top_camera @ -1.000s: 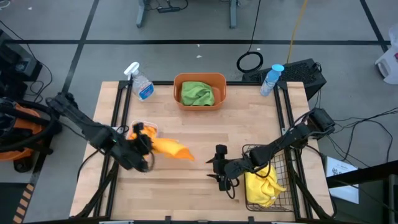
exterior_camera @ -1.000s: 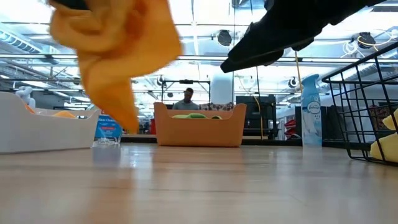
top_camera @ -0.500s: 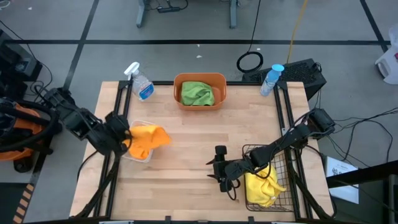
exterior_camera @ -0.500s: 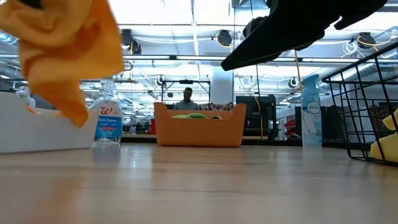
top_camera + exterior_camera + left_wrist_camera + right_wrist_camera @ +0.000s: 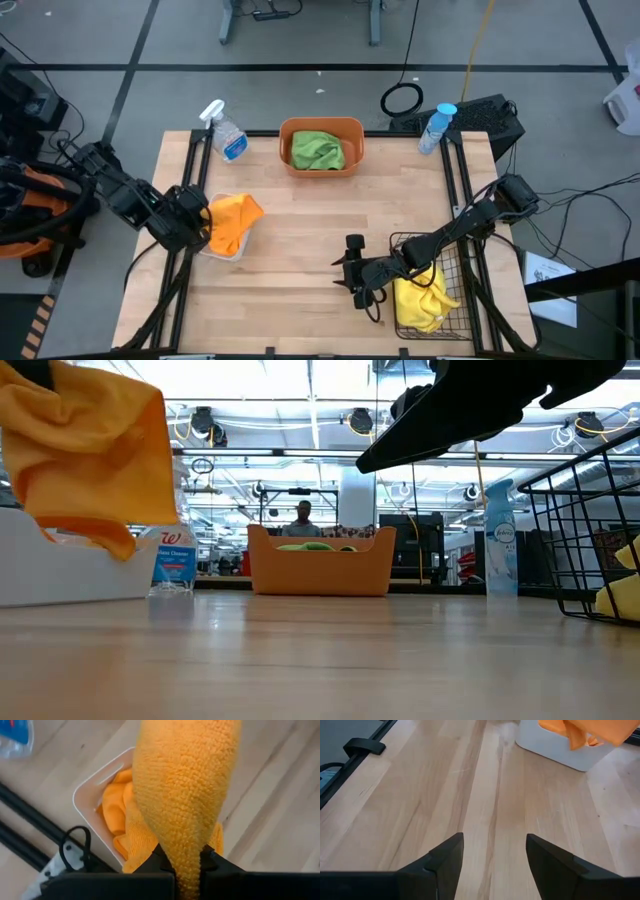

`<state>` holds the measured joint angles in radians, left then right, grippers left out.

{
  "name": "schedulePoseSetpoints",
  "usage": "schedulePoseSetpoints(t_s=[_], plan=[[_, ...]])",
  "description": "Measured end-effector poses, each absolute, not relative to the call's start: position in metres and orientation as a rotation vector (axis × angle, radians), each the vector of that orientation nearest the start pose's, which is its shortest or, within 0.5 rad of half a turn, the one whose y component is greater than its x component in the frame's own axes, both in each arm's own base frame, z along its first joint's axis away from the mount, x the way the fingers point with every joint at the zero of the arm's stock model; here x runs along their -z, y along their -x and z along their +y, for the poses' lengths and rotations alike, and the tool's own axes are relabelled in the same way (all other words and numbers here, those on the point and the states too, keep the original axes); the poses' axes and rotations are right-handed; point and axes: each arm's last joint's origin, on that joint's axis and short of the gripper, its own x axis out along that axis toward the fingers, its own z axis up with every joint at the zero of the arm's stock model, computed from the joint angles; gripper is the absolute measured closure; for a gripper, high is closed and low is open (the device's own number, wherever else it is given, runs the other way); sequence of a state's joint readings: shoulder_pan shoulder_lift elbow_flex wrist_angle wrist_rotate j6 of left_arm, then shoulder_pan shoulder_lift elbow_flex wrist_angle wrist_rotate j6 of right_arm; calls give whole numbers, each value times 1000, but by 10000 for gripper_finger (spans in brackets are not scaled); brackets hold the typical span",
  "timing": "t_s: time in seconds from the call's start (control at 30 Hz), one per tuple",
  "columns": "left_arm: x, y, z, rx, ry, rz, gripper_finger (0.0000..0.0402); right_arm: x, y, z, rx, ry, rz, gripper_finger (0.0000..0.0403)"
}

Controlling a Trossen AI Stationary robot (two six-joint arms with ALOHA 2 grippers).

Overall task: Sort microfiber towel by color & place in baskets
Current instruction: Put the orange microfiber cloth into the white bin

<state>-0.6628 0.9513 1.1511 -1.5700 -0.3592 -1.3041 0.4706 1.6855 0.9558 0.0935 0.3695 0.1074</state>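
An orange towel (image 5: 232,218) hangs over the white bin (image 5: 90,790) at the table's left side, with my left gripper (image 5: 184,865) shut on it. Another orange towel (image 5: 112,805) lies inside that bin. The orange tub (image 5: 322,124) at the far middle holds a green towel (image 5: 317,150). The black wire basket (image 5: 402,243) at the near right holds a yellow towel (image 5: 422,300). My right gripper (image 5: 495,855) stands open just left of that basket, over bare wood, with nothing between its fingers. My left gripper pinches a bunched part of the orange towel (image 5: 186,851) between its two fingers (image 5: 161,859); how many layers, I cannot tell. The fingers slant steeply down from above. The towel hangs slack (image 5: 90,460) over the white bin; whether its lower end touches the bin's contents I cannot tell.
Two spray bottles stand at the far edge, one at the left (image 5: 225,130), one at the right (image 5: 437,127). Bare wood lies in the table's middle (image 5: 320,230). Black rails run along both sides. A person (image 5: 302,518) shows far behind the table.
My left gripper has carried the orange towel toward the table's left edge, rolling its wrist. The towel, earlier stretched out over the bare wood, now hangs bunched over the white bin.
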Motion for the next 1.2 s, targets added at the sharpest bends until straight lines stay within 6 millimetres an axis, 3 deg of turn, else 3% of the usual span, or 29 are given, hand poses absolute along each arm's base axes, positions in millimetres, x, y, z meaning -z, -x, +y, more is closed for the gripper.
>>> schedulePoseSetpoints(t_s=[0.2, 0.37, 0.57, 0.77, 0.9, 1.2], plan=[[-324, -113, -75, -626, 506, 1148, 390, -192, -316, 148, -42, 185, 573, 195], [-330, -123, -76, -664, 582, 1162, 390, -192, -317, 146, -28, 224, 568, 195], [-334, -130, -66, -747, 657, 1115, 390, -192, -322, 135, -12, 268, 573, 195], [-316, -135, -52, -864, 727, 1197, 390, -191, -327, 122, 1, 339, 588, 195], [-319, -137, -40, -812, 713, 1243, 390, -190, -329, 115, 6, 363, 603, 195], [-355, -122, -5, -572, 594, 1190, 390, -189, -330, 108, 36, 321, 615, 195]])
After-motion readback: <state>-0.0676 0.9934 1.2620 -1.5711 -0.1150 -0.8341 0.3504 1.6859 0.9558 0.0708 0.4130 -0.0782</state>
